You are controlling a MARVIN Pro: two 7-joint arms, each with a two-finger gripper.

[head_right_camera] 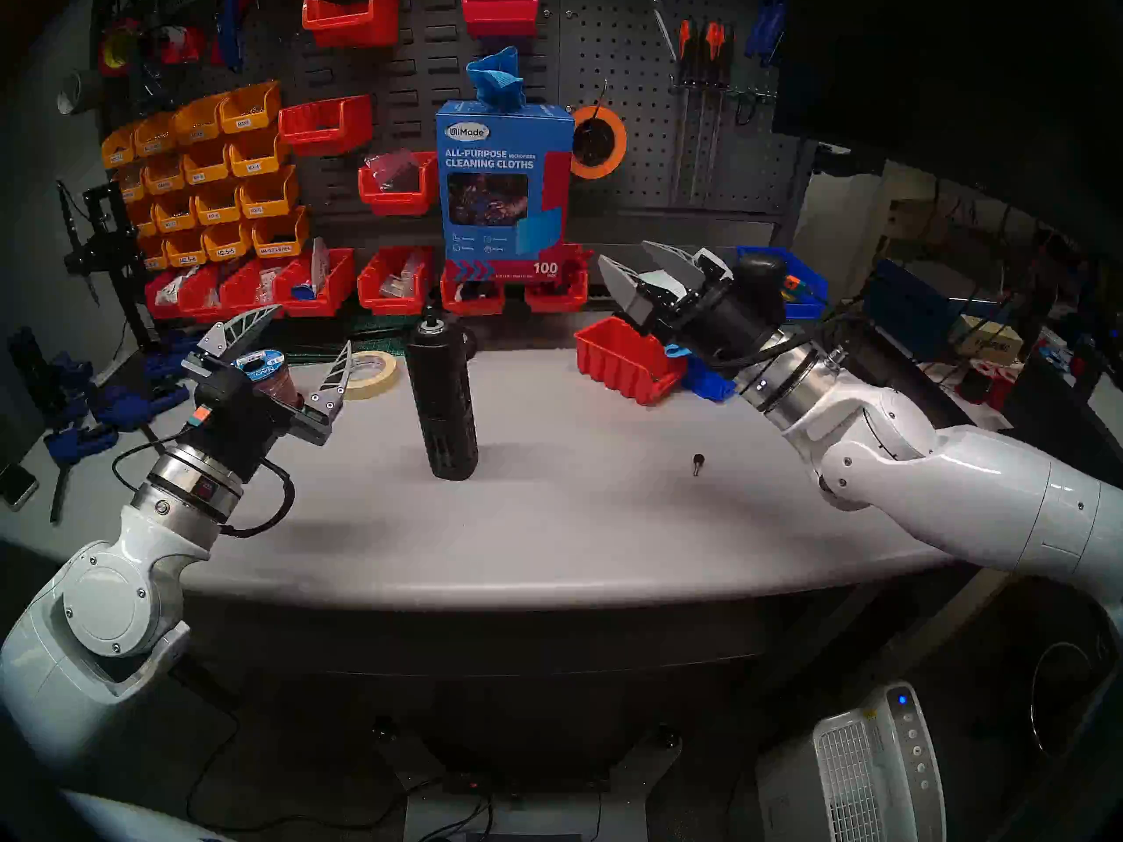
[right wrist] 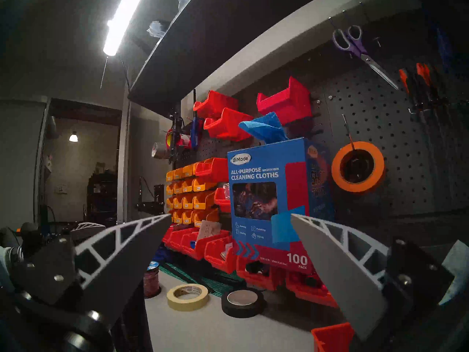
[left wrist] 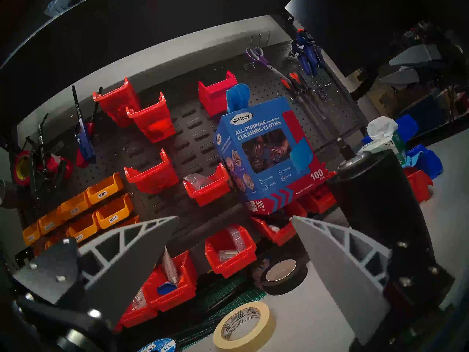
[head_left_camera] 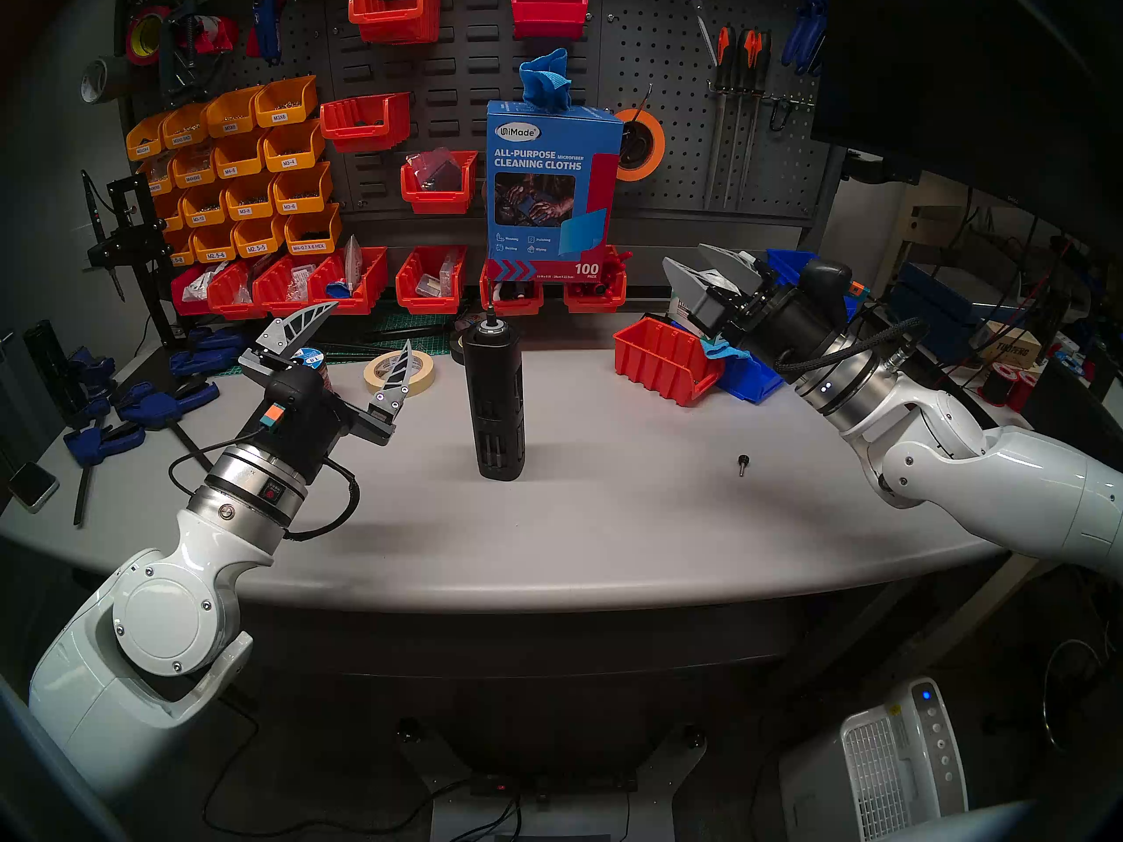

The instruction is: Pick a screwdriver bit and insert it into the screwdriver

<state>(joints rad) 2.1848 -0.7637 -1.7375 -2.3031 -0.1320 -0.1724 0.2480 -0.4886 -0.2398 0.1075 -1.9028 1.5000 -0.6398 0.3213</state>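
Grey desk [head_left_camera: 607, 519]: screwdriver [head_left_camera: 493, 397] upright mid-desk, screwdriver bit [head_left_camera: 489, 303] standing in its top socket. Left gripper [head_left_camera: 370, 330] and right gripper [head_left_camera: 690, 263]: jaws spread, empty. Behind: pegboard [head_left_camera: 668, 93], red bins [head_left_camera: 431, 282].

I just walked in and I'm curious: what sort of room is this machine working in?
It looks like a workshop or maker's bench. A pegboard behind the table holds labelled yellow parts bins, red bins and hanging screwdrivers, with rolls of tape and blue clamps lying about.
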